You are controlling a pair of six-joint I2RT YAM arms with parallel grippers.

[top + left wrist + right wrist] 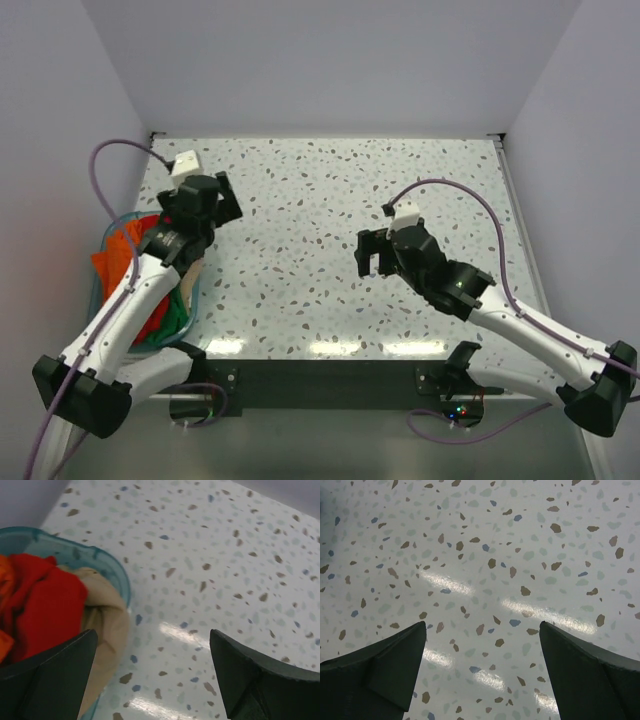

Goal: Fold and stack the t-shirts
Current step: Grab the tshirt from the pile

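Left gripper agape near bunched t-shirts (no clear axis) in tub

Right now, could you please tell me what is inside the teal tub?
The teal tub holds a crumpled red shirt, orange shirt, beige shirt and green shirt. Anything beneath them is covered.

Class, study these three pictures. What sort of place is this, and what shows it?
Most likely a robot lab booth, not a home: a left arm and right arm bolted by a speckled table, plain walls around it, and a tub of crumpled shirts.
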